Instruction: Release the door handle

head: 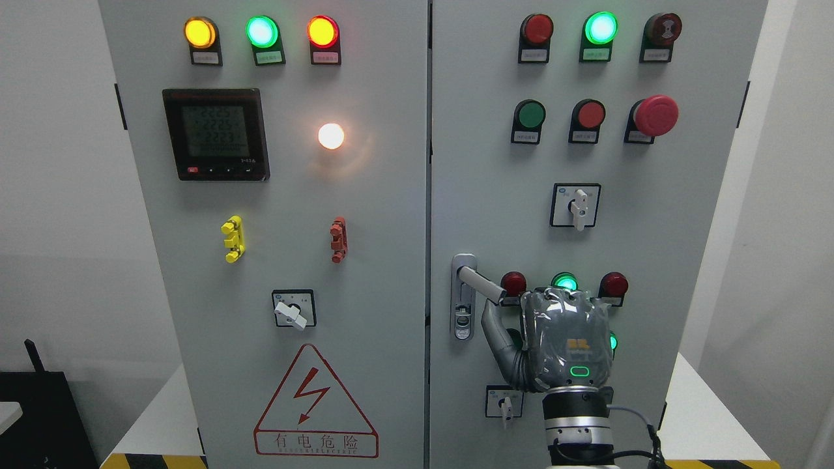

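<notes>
The grey door handle (479, 283) sits on the left edge of the right cabinet door (495, 195). Its lever is swung out and points down to the right, above its lock plate (463, 312). My right hand (560, 335) comes up from the bottom edge, back toward the camera, just right of the lever. Its thumb (494, 326) is spread out to the left with its tip right under the lever's end. The other fingers point at the door and do not wrap the lever. The hand holds nothing. The left arm is out of view.
Close around the hand on the right door are red lamps (513, 284) (613, 284), a green lamp (564, 282) and a small rotary switch (505, 405). A white rotary switch (576, 206) is higher up. The left door (293, 195) carries a meter, lamps and a warning triangle.
</notes>
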